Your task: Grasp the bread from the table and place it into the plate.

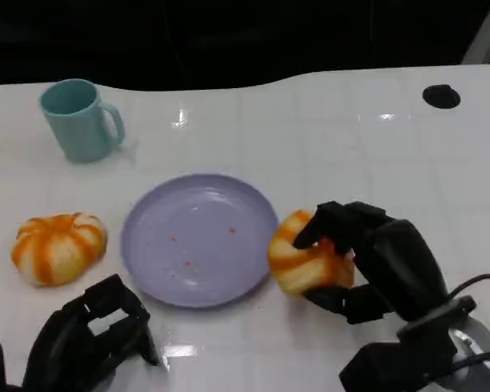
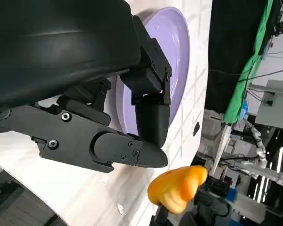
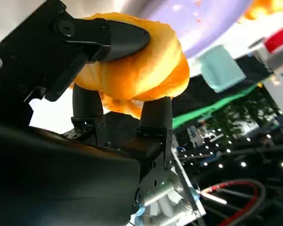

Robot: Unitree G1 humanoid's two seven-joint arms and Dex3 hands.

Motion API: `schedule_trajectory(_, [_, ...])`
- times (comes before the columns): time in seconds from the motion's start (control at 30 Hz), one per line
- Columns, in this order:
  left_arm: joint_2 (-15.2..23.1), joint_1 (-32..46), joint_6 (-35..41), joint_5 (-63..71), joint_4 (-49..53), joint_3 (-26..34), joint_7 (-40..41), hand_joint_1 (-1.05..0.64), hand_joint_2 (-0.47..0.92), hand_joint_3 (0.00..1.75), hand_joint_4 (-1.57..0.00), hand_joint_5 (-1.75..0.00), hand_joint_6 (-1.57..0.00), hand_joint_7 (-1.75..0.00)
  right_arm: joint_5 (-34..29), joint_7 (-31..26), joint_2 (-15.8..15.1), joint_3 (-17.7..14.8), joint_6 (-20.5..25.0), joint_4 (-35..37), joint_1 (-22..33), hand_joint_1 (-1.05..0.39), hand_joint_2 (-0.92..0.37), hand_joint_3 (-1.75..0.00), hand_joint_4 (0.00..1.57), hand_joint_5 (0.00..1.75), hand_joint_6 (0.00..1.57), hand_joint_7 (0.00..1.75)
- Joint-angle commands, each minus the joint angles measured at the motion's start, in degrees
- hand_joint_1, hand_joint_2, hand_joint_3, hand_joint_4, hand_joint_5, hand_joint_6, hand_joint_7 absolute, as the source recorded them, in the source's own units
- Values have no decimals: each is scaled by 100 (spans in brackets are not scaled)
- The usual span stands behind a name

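An orange-and-cream bread roll [image 1: 304, 260] sits just off the right rim of the lilac plate [image 1: 198, 214], and my right hand [image 1: 384, 265] grips it, fingers wrapped over its top and side. The right wrist view shows the roll [image 3: 141, 70] clamped between the black fingers [image 3: 108, 37]. I cannot tell whether it touches the table. A second, similar bread roll [image 1: 59, 247] lies on the table left of the plate. My left hand [image 1: 90, 331] hovers near the front edge, below the plate's left side, holding nothing. Past its fingers [image 2: 146, 117], the left wrist view shows the plate [image 2: 172, 42] and the held roll [image 2: 177, 188].
A teal mug [image 1: 80, 119] stands at the back left of the white table. A small black round hole or cap [image 1: 441, 95] lies at the back right. The plate has a few crumbs on it.
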Motion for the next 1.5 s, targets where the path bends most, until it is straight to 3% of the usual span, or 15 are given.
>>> schedule_trajectory(0.03, [44, 85, 41, 64, 62, 7, 85, -49, 92, 18, -76, -169, -69, -142, 163, -7, 216, -59, -124, 172, -289, -21, -35, -131, 96, 175, 65, 175])
schedule_trajectory(0.27, [55, 136, 58, 68, -13, -12, 96, -49, 92, 18, -76, -168, -69, -141, 36, -184, 623, 73, -200, 738, -793, -13, -27, -140, 98, 175, 67, 175])
schedule_trajectory(0.4, [51, 170, 92, 49, -62, -15, 96, -49, 92, 18, -76, -167, -69, -141, 174, -121, 953, 111, -261, 1187, -1084, -8, -28, -136, 98, 175, 75, 162])
schedule_trajectory(0.7, [42, 200, 105, 64, -77, -26, 128, -51, 92, 16, -77, -167, -70, -141, 339, -293, 1559, 116, -470, 2571, -1774, -10, -31, -141, 96, 175, 76, 157])
schedule_trajectory(0.87, [46, 182, 55, 42, -11, -13, 65, -51, 92, 16, -77, -168, -71, -140, 611, -64, 1751, -5, -435, 3101, -2017, -9, -37, -132, 85, 175, 70, 144])
schedule_trajectory(0.97, [49, 184, 34, 34, -6, -13, 38, -50, 92, 17, -77, -168, -70, -141, 730, 213, 1765, -17, -356, 3208, -2092, -7, -40, -124, 74, 166, 69, 128])
schedule_trajectory(1.0, [50, 186, 34, 40, -10, -16, 45, -50, 92, 17, -77, -168, -70, -141, 767, 422, 1754, -11, -262, 3211, -2114, -11, -43, -116, 62, 151, 60, 115])
schedule_trajectory(1.03, [51, 188, 44, 41, -17, -19, 51, -50, 92, 17, -77, -168, -70, -140, 797, 610, 1741, -7, -180, 3199, -2128, -14, -50, -100, 50, 122, 55, 90])
schedule_trajectory(1.1, [50, 194, 69, 48, -37, -23, 77, -51, 92, 17, -77, -168, -70, -140, 783, 868, 1688, 37, -99, 3134, -2124, -18, -58, -80, 39, 83, 53, 57])
schedule_trajectory(1.2, [46, 198, 60, 65, -46, -26, 111, -51, 92, 17, -77, -168, -71, -140, 671, 1068, 1597, 139, -23, 3025, -2104, -29, -84, -27, 26, 37, 48, 12])
schedule_trajectory(1.3, [45, 185, 81, 44, -35, -21, 87, -51, 92, 16, -77, -168, -71, -139, 561, 1225, 1498, 265, 59, 2932, -2109, -40, -91, -16, 19, 30, 42, 3])
schedule_trajectory(1.5, [35, 188, 81, 40, -50, -22, 92, -50, 92, 17, -76, -168, -71, -138, 605, 1594, 1334, 321, 82, 2583, -1988, -64, -92, -25, 5, 26, 26, 0])
